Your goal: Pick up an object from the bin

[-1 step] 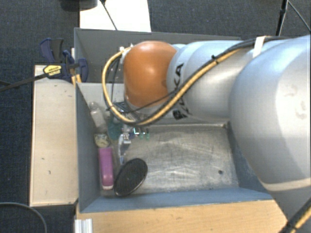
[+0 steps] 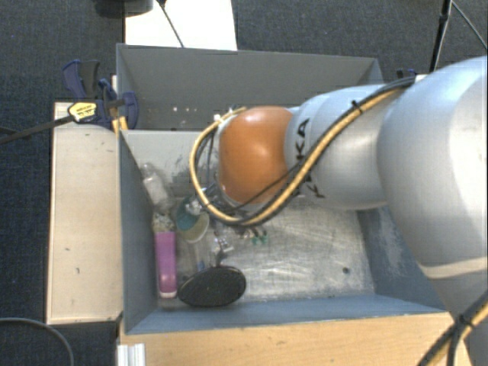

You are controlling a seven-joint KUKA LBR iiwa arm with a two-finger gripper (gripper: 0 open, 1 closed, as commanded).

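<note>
Dark carpet surrounds the grey metal bin; at its lower left lie a clear bottle, a pink tube, a teal round lid and a black oval disc; just right of the lid and above the disc, below the arm's orange cover, hangs the gripper, open or closed I cannot tell.

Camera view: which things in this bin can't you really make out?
1. The middle of the bin, camera view: hidden under the arm and its orange cover.
2. The small green bit below the cover: too small to identify.
3. The heap by the left wall, beside the pink tube: clear and teal things overlap, kinds unclear.
4. The black round thing: too dark to tell what it is.
</note>
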